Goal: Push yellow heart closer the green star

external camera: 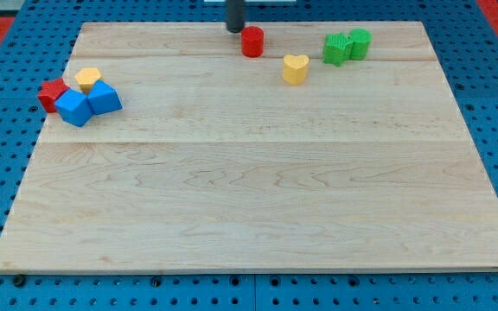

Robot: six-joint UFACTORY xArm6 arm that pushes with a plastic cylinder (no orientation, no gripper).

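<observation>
The yellow heart point(295, 69) lies near the view's top, right of centre. The green star point(337, 48) is up and to its right, a short gap away, touching a green round block point(360, 43) on its right. My tip point(234, 29) is at the view's top edge, just left of a red round block point(252, 41) and well left of the yellow heart. The tip touches no block.
At the view's left a cluster sits together: a red block point(52, 93), a yellow block point(87, 79) and two blue blocks point(73, 108) point(104, 97). The wooden board point(249, 216) ends close behind my tip.
</observation>
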